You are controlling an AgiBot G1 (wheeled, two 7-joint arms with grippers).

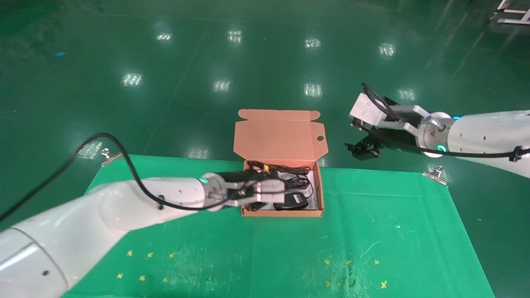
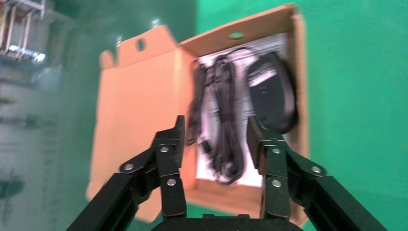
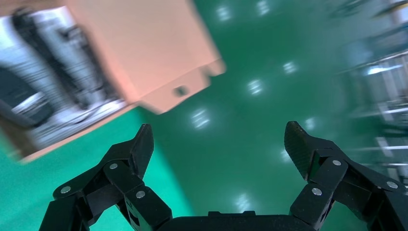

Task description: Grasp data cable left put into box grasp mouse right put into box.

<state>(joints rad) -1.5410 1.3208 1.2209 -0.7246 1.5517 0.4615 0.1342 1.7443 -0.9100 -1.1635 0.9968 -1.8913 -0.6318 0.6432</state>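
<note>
The salmon-orange box [image 1: 281, 213] stands at the far edge of the green mat, its lid [image 1: 277, 132] folded back and pierced by a round hole [image 3: 180, 90]. Inside, the black data cable [image 1: 296, 176] [image 2: 223, 120] lies as a long bundle on white paper. The black mouse [image 1: 293, 200] [image 2: 272, 91] rests beside it, toward the box's near side. My left gripper [image 1: 269, 194] [image 2: 216, 127] hovers over the box's left part, open, holding nothing. My right gripper [image 1: 362, 149] [image 3: 219, 132] hangs open and empty, off the box's right side, over the floor.
The green mat [image 1: 372, 231] covers the table and carries yellow cross marks [image 1: 143, 278]. Metal clips [image 1: 112, 157] [image 1: 435, 174] pin its far corners. Beyond it lies glossy green floor. A black cable [image 1: 112, 140] loops off my left arm.
</note>
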